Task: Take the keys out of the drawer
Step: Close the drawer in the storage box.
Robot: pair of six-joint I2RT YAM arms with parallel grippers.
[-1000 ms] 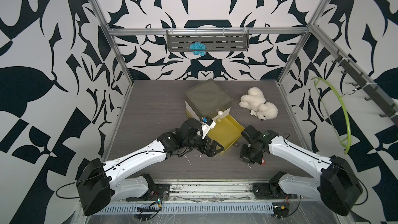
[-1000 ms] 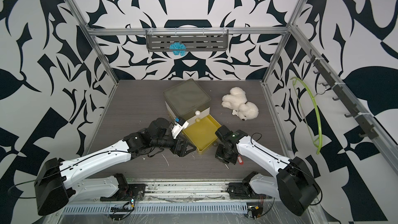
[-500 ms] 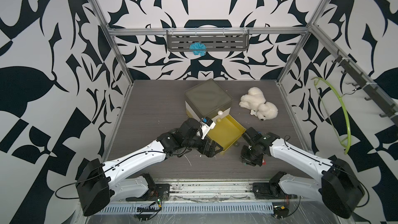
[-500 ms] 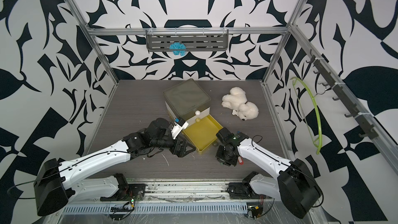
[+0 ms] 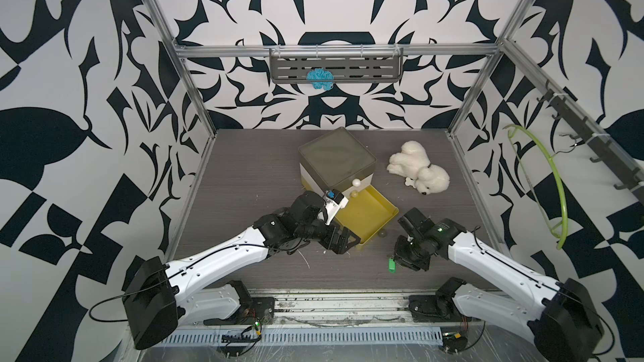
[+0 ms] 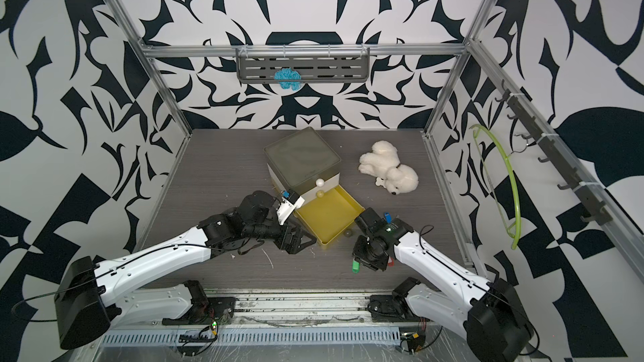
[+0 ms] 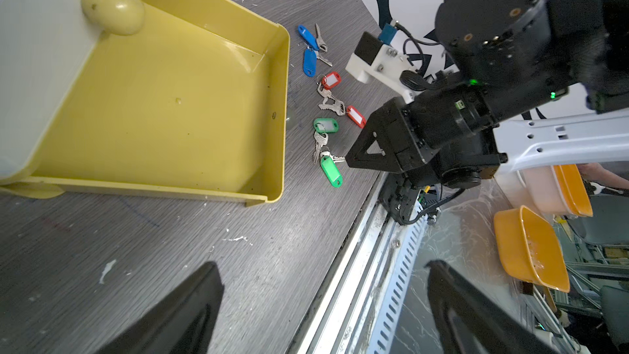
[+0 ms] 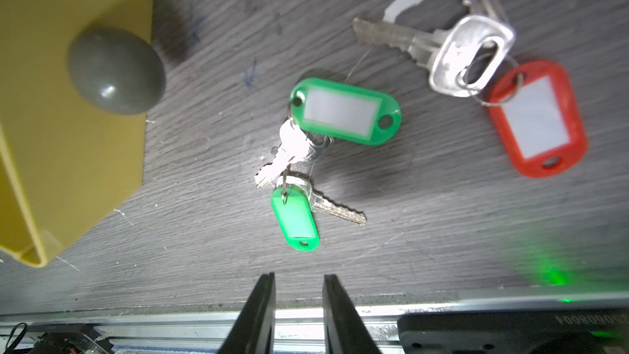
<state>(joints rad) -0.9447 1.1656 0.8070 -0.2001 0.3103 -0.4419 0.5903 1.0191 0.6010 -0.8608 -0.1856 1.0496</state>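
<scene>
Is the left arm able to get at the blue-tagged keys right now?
Probably not directly. The blue-tagged keys lie on the table past the open yellow drawer, close beside the right arm; the open left gripper would have to cross over the drawer.

White plush dog, blue yarn clump, green hoop hanging

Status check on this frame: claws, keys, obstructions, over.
Left claw open, empty. Right claw slightly open, empty, by the keys. Keys on table beside yellow drawer; drawer looks bare. Nothing blocking.
</scene>
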